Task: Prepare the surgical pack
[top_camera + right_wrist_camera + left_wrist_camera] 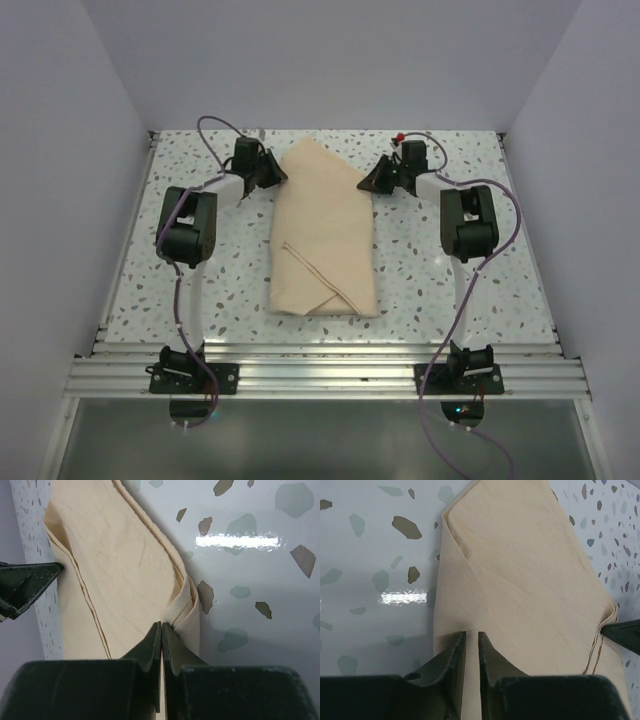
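Lab test cell: plain white walls [60, 150], speckled table [450, 290], aluminium rail [330, 375].

1. Left arm [188, 228] has its elbow raised at the left, its wrist at upper left; left gripper [280, 176] points right, jaws a slit apart on the cloth [325, 240].
2. Right arm [470, 225] mirrors it; right gripper [364, 185] points left, pinched tight on the cloth.

The beige cloth [322, 240] is seen as matt, finely woven fabric. The table top [440, 290] is finished smooth and glossy, speckled like stone, and the gripper fingers [495, 667] are made of dark matt plastic.
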You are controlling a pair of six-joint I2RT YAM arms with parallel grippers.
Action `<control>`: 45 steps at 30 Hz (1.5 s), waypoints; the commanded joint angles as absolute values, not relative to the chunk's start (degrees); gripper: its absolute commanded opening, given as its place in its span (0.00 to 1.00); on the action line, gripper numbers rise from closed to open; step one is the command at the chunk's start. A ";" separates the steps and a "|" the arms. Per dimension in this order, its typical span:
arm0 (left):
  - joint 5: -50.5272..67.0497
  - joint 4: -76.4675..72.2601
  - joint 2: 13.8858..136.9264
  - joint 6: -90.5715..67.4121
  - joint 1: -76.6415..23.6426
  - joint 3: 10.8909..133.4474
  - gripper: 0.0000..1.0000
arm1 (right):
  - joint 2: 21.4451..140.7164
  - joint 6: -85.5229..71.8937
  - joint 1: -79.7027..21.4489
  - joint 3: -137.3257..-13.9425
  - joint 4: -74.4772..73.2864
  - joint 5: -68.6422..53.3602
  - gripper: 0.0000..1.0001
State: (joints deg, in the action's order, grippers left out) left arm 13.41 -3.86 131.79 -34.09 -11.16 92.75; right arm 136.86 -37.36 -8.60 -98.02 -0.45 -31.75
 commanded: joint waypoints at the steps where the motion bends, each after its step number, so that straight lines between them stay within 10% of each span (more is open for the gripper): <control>1: 12.13 -1.50 131.49 -34.46 -11.07 96.59 0.20 | 134.84 -35.77 -8.61 -98.96 -1.41 -29.09 0.00; 16: 9.57 15.20 133.67 -26.63 -9.50 114.93 0.67 | 129.72 -29.45 -7.91 -104.14 -7.55 -25.75 0.49; 45: 17.93 19.25 146.87 -28.12 -8.53 124.63 0.52 | 144.32 -29.00 -8.87 -115.93 -15.29 -31.46 0.52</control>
